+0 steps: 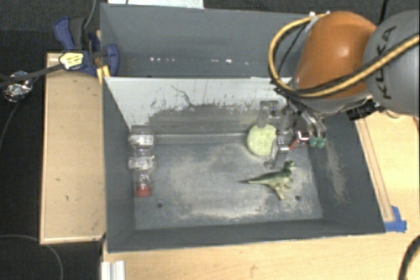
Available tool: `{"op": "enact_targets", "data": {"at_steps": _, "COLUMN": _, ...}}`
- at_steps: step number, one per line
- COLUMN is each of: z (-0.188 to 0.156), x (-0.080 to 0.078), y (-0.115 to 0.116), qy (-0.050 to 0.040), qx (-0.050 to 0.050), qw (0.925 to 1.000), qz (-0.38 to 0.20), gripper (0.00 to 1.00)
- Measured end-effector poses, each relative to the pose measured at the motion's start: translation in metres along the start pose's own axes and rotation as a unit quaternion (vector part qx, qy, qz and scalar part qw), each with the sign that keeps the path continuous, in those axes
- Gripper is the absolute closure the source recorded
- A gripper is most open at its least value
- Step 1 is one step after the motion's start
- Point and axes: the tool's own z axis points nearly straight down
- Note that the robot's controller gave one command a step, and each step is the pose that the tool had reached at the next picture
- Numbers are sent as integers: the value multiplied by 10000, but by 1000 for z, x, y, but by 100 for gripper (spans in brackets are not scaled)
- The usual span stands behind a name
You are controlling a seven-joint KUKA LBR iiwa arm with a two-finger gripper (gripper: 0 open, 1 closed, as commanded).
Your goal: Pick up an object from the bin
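Grey metal bin [197, 223], rectangular, with sloping walls and a scuffed floor; contents, three loose items. Item one: pale green ball [258, 141], round, lying right of the floor's middle and towards the far wall. Item two: green toy dinosaur [274, 179], small and long-tailed, lying on the floor just on the near side of the ball, tail pointing to the view's left. Item three: clear plastic bottle [141, 164] with a red end, lying lengthwise along the left wall, well apart from the other two. Robot arm [394, 69] entering from the view's right, its wrist under a rounded orange cover [335, 49] looped with yellow and black cables [289, 85]. Hand [283, 141] lowered into the bin's right part, just beside the ball on its right and directly above the dinosaur's head end. Nothing can be made out in its grasp, and whether the hand is open or closed cannot be told from this angle.
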Motion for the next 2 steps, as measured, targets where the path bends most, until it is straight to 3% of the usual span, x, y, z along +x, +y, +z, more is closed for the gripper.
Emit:
{"op": "enact_targets", "data": {"at_steps": 1, "z": -5, "x": -1, "y": 0, "qy": -39, "qx": -1, "qw": 10000, "qz": 1, "gripper": 0}}
{"op": "enact_targets", "data": {"at_steps": 2, "z": 31, "x": 9, "y": -25, "qy": -61, "qx": -7, "qw": 9999, "qz": 129, "gripper": 0}}
